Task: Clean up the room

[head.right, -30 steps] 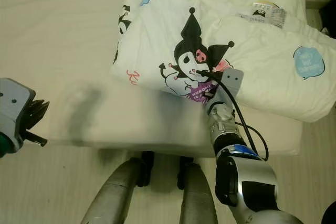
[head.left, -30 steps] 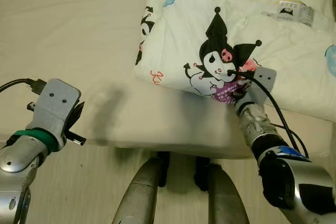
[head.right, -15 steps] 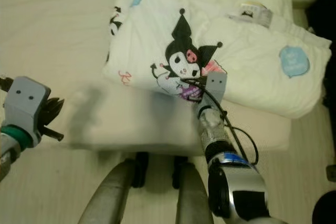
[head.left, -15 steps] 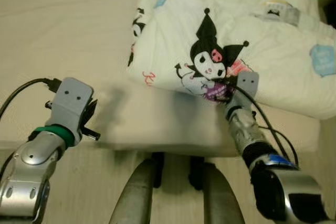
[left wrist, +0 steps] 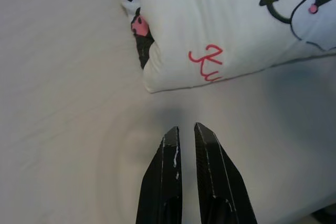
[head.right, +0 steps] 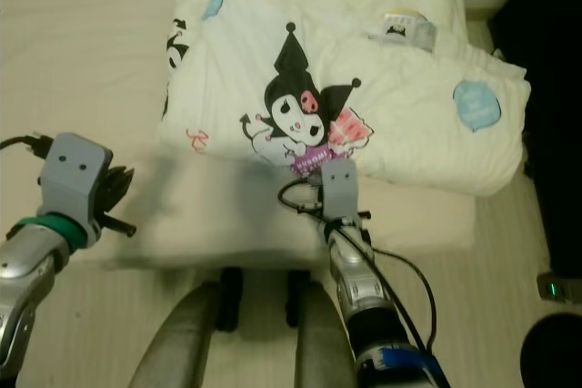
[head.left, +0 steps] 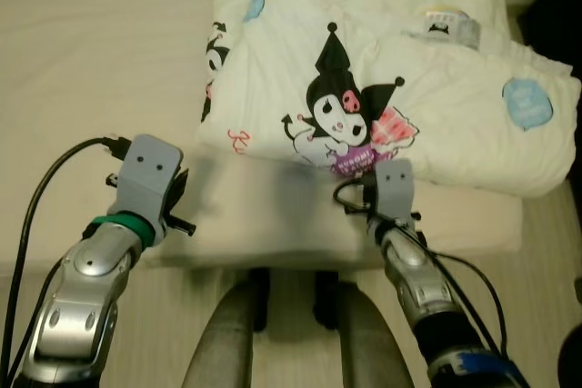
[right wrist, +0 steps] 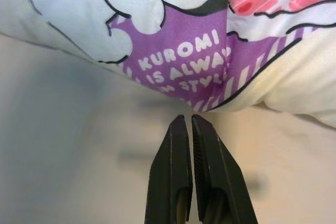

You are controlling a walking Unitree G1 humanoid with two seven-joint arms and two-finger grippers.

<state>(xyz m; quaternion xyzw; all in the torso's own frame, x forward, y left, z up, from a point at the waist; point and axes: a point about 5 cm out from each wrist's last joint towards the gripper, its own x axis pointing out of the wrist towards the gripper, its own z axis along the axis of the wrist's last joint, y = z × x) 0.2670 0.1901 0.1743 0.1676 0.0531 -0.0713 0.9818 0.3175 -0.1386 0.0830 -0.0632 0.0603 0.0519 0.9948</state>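
Cream bed (head.left: 82, 70) spreads across the head views, with a folded cartoon-print quilt (head.left: 382, 88) lying in the upper right. Just below its near edge the right gripper (right wrist: 188, 124) hangs with fingers pressed together, empty; lower left, the left gripper (left wrist: 184, 132) hangs beside the quilt's corner, fingers nearly together, holding nothing. Straightening probably calls for parting the fingers before pinching an edge. The quilt's far end is cut off.
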